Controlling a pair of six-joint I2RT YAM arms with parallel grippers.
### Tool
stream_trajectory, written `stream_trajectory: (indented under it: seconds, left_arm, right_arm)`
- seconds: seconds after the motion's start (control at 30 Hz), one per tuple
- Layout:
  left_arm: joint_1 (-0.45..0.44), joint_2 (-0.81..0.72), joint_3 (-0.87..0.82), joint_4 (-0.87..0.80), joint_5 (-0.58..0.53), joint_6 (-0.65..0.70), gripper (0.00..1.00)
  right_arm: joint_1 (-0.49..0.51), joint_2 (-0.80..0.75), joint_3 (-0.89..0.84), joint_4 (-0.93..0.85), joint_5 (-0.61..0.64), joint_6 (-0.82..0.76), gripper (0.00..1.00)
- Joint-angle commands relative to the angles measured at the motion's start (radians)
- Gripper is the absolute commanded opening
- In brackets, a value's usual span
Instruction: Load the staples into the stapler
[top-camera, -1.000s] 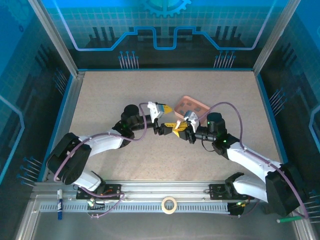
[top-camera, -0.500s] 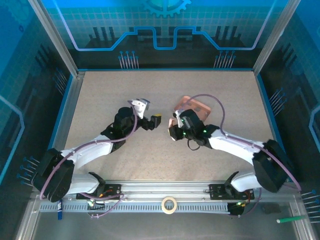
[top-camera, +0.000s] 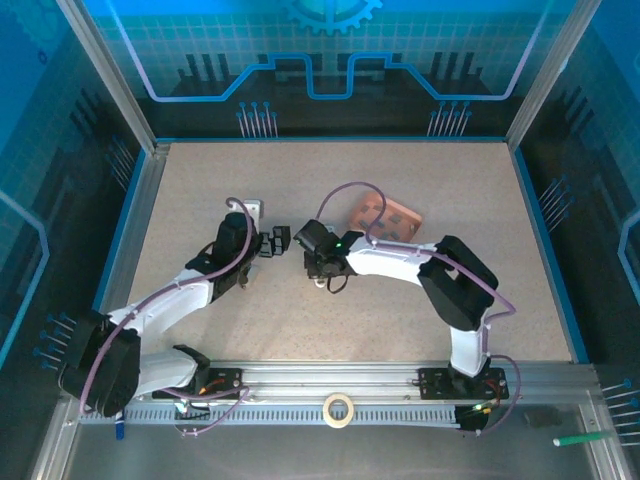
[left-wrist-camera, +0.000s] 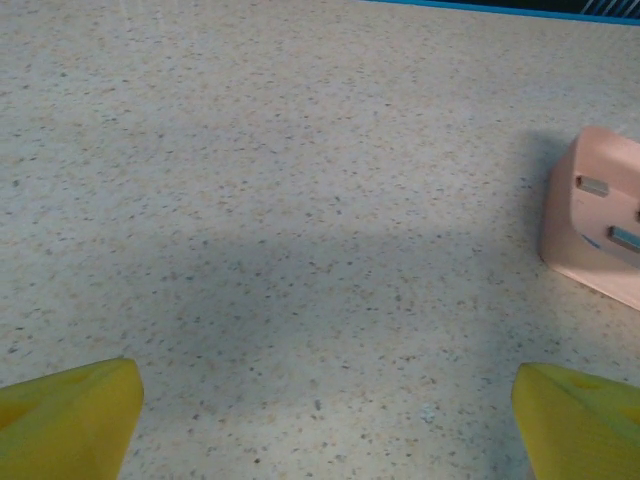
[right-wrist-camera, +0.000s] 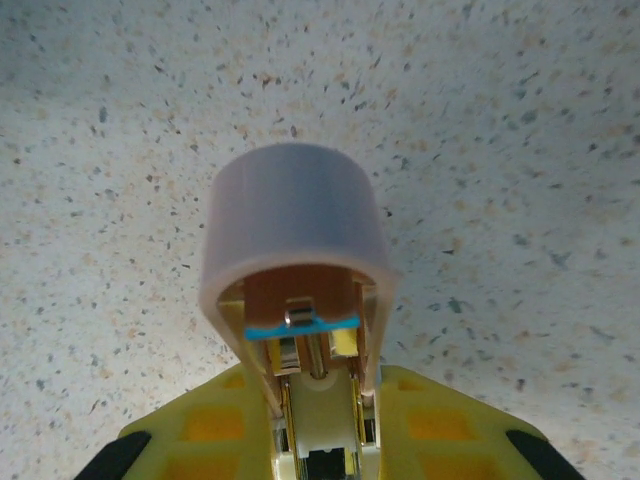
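Speckled tabletop (left-wrist-camera: 250, 150): pink tray (left-wrist-camera: 598, 240) holds staples (left-wrist-camera: 593, 185); left tool (left-wrist-camera: 320, 378) spread, right tool (right-wrist-camera: 318, 425) pinching stapler (right-wrist-camera: 295, 260).

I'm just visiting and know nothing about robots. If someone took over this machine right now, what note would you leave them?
Left claw: open, empty, over the speckled table.
Right claw: shut on the small pale pink plastic stapler, its head pointing at the table.
Dark grey metal staple strips lie in the salmon-pink shallow tray.
Done: stapler picked up.
Left: fetch a strip from the tray and load it.
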Motion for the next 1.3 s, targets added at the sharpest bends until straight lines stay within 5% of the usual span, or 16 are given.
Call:
stream_trajectory:
  seconds: [0.0, 0.27, 0.5, 0.77, 1.03, 1.27]
  left_arm:
    - [0.019, -0.028, 0.001, -0.039, -0.016, -0.023, 0.96]
    - [0.042, -0.02, -0.001, -0.034, 0.002, -0.02, 0.96]
    - [0.05, -0.01, 0.005, -0.034, 0.013, -0.014, 0.96]
    - [0.052, -0.014, 0.03, -0.055, 0.028, 0.007, 0.96]
    - [0.051, -0.001, 0.05, -0.069, 0.078, -0.003, 0.95]
    - [0.052, 0.035, 0.163, -0.374, 0.097, -0.116, 0.93]
  right_arm:
    - [0.017, 0.036, 0.05, -0.062, 0.084, 0.081, 0.2]
    - [0.026, 0.089, 0.077, -0.066, 0.104, 0.116, 0.24]
    - [0.024, 0.072, 0.096, -0.072, 0.06, 0.087, 0.47]
    - [-0.004, -0.149, 0.031, -0.111, 0.085, -0.029, 0.49]
    - [-0.198, -0.308, -0.06, -0.145, -0.009, -0.186, 0.47]
    - [-0.205, -0.315, -0.07, -0.145, -0.162, -0.222, 0.45]
